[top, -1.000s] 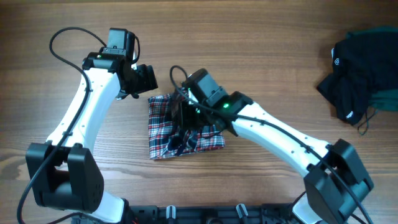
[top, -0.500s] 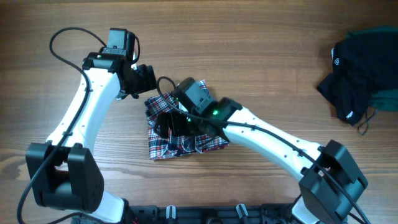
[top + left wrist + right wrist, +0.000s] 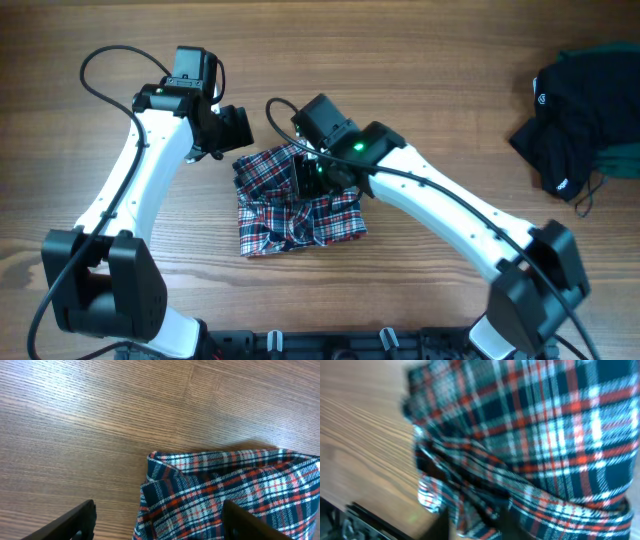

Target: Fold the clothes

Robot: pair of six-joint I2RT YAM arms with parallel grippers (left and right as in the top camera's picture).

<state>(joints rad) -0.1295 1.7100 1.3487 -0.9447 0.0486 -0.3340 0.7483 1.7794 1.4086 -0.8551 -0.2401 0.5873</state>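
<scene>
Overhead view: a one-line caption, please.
Right gripper over a bunched plaid shirt on the wooden table; left gripper open near one corner.

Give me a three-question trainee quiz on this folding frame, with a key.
1. True or false: the plaid shirt lies fully spread out.
2. In the overhead view, the dark clothing pile sits at the: A) right edge B) left edge C) centre.
3. In the left wrist view, is the left gripper open or shut?
Key: 1 false, it is a compact bundle; 2 A; 3 open.
</scene>
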